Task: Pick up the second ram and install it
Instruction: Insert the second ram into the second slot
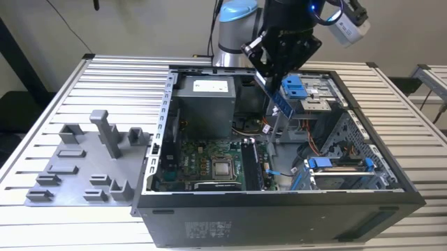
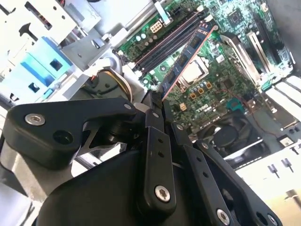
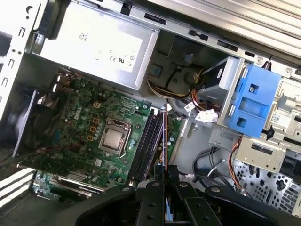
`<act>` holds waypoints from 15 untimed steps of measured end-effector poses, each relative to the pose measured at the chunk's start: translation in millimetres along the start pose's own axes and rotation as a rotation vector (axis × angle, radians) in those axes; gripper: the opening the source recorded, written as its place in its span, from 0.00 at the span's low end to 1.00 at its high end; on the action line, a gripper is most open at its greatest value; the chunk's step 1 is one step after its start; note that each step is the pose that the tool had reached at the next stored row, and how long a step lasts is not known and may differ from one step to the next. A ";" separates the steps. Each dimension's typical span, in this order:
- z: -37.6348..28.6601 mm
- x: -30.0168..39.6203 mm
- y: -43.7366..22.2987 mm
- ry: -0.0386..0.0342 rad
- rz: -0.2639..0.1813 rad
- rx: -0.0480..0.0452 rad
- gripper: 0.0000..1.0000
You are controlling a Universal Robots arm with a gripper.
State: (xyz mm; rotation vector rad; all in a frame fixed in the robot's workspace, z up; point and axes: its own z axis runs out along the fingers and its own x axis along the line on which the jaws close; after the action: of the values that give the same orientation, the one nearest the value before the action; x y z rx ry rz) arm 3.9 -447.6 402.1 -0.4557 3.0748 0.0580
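The second ram (image 1: 277,98) is a slim blue board with black chips, and it hangs tilted above the open computer case (image 1: 279,209). My gripper (image 1: 269,77) is shut on it near its middle. In the second wrist view the second ram (image 2: 190,54) runs out from my gripper (image 2: 157,101) over the motherboard's long black memory slots (image 2: 167,41). In the first wrist view the second ram (image 3: 165,141) shows edge-on, just beside the memory slots (image 3: 146,141) and held by my gripper (image 3: 165,173). The stick is above the slots, not seated in one.
The grey slotted holder tray (image 1: 84,162) lies on the slatted table at the exterior view's left. Inside the case are the power supply (image 1: 202,102), the processor socket (image 1: 223,168), a blue drive bracket (image 1: 297,86) and loose cables (image 3: 207,117).
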 end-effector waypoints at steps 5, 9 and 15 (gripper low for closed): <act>3.1 0.1 -0.1 -0.0008 0.082 0.0027 0.14; 6.0 0.2 -0.2 -0.0024 0.134 0.0045 0.14; 10.0 0.4 -0.5 -0.0045 0.200 0.0072 0.14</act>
State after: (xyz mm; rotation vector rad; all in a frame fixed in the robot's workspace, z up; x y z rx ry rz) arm 3.9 -447.7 392.1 -0.1454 3.1035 0.0528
